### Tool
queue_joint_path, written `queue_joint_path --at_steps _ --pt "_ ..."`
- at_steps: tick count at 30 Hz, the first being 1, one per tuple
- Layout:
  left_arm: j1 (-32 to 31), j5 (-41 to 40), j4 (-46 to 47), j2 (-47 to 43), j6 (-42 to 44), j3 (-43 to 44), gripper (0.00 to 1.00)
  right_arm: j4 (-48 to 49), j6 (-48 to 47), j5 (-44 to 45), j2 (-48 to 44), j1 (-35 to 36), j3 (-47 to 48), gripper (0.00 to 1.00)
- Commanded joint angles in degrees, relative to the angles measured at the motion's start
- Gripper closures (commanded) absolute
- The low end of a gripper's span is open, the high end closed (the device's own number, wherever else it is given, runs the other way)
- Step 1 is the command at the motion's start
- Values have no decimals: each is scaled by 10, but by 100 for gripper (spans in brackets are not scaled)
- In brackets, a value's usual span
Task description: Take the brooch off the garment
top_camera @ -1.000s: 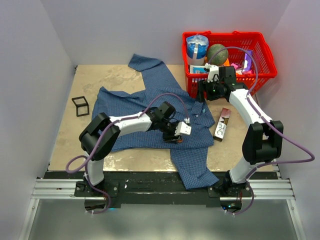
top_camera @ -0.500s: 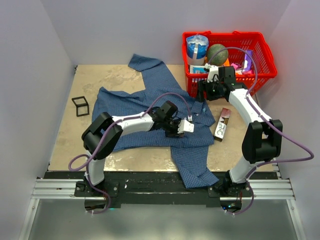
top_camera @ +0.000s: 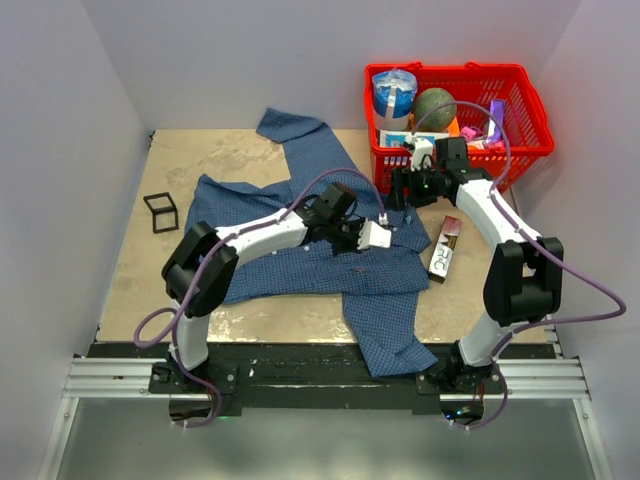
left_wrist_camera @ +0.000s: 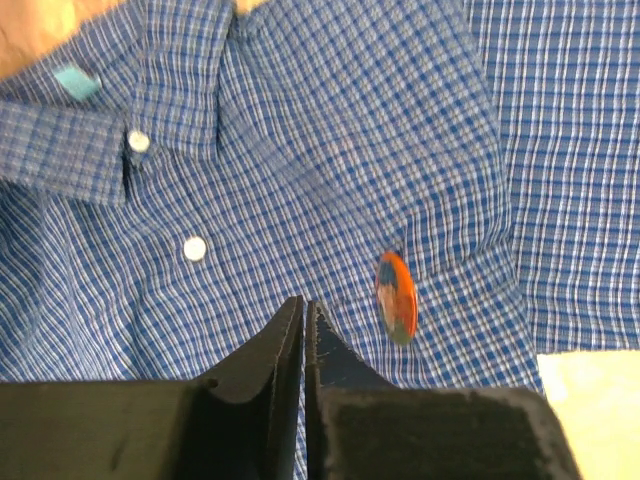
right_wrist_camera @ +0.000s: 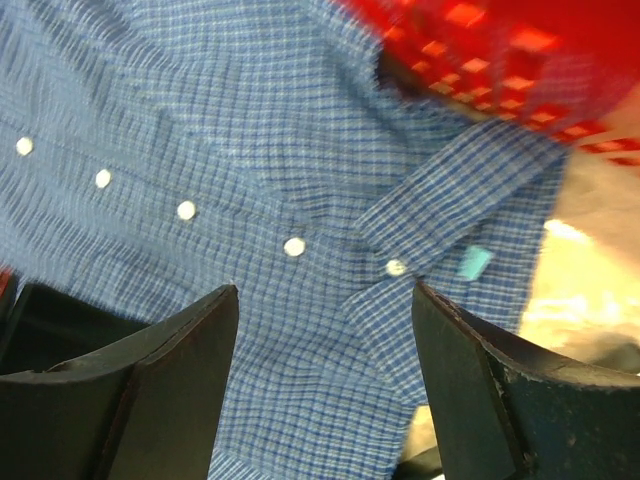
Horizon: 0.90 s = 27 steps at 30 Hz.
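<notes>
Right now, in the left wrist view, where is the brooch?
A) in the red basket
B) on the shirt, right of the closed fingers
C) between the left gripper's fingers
B: the orange brooch sits on the blue checked shirt, just right of the shut left gripper, not between its fingers.

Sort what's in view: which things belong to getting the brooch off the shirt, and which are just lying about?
Job in hand:
- brooch, on the shirt
- shirt
- left gripper, shut beside the brooch
- right gripper, open above the shirt

Lying about:
- red basket and its contents
- dark packet beside the shirt
- small black frame at the table's left
</notes>
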Motion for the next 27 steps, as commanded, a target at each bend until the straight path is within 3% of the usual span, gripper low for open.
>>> queue_joint_path --at_steps 1,3,4,7,12,15,20,23,27 --pt "8 17 -25 9 -10 24 90 -13 -10 -62 9 -1 0 27" --pt "15 32 -45 13 -38 31 82 -26 -27 -94 12 -1 4 27" --pt "19 45 -54 17 -51 36 74 -30 -37 -100 12 0 1 28" --pt "33 74 -61 13 -125 22 67 -32 -29 -109 14 4 -20 28" --pt "41 61 37 -31 -260 -81 67 -9 -10 -130 -12 24 -74 28" --pt "46 54 51 -54 -293 -127 68 1 -29 -125 -39 50 -99 28" --pt "114 82 45 -133 -270 -229 70 -12 -67 -99 -36 105 -118 31" --pt "138 79 34 -164 -242 -278 71 -21 -68 -96 0 126 -116 35" --pt "146 85 68 -185 -264 -328 71 -48 -79 -99 39 155 -99 38"
